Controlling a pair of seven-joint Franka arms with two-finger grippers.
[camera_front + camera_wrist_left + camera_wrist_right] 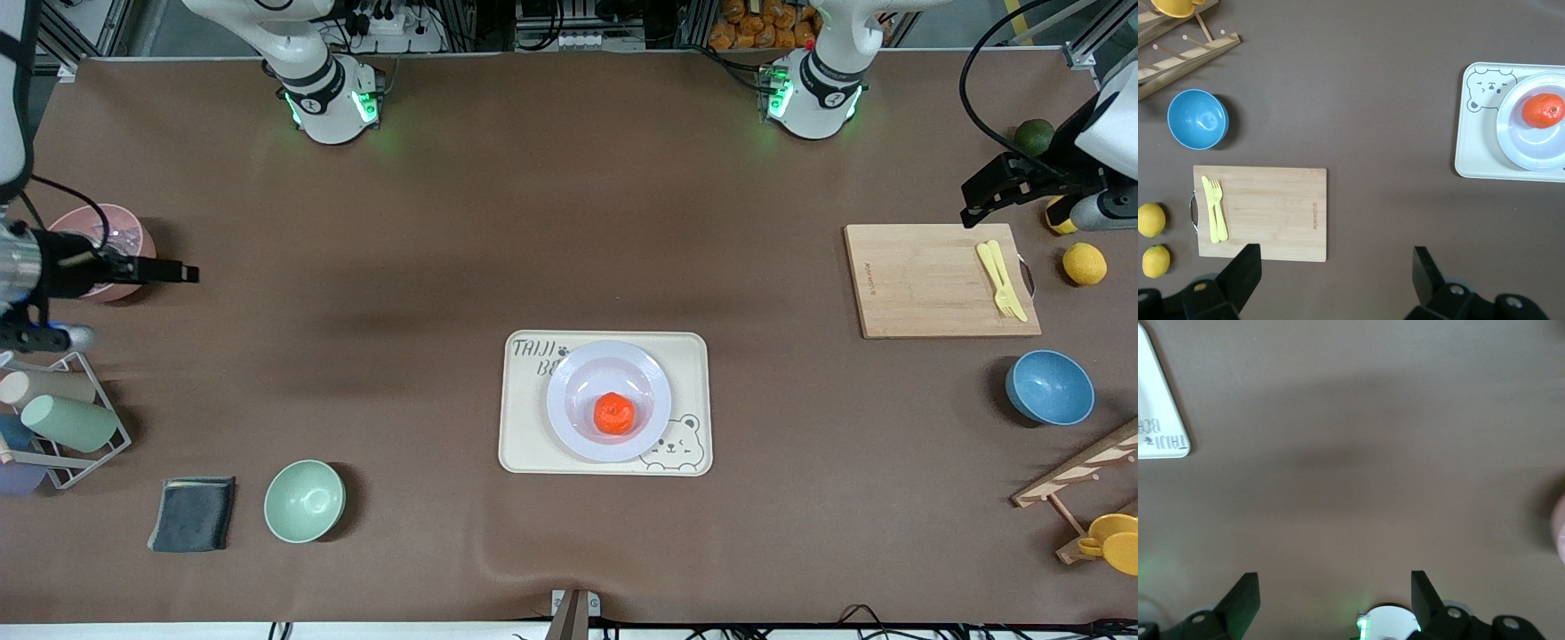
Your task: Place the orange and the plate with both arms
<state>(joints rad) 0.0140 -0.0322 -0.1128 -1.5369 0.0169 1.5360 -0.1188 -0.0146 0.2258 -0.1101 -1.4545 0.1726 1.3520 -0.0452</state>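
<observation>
The orange [613,414] sits in the well of the white plate [560,391], which rests on the cream bear-printed tray [524,444] in the middle of the table. The left wrist view also shows the orange [1542,111] on the plate [1531,150]. My left gripper [978,200] is open and empty, up over the table at the left arm's end beside the cutting board; its own view shows it open [1335,267]. My right gripper [185,273] is open and empty over the right arm's end, beside a pink bowl, and shows open in its own view [1335,590].
A cutting board [938,280] carries yellow cutlery [1000,277]. Lemons [1085,263], a dark green fruit [1034,136], a blue bowl [1049,387] and a wooden rack [1080,471] lie near it. A pink bowl [116,231], cup rack [62,418], green bowl [304,500] and dark cloth [193,513] lie at the right arm's end.
</observation>
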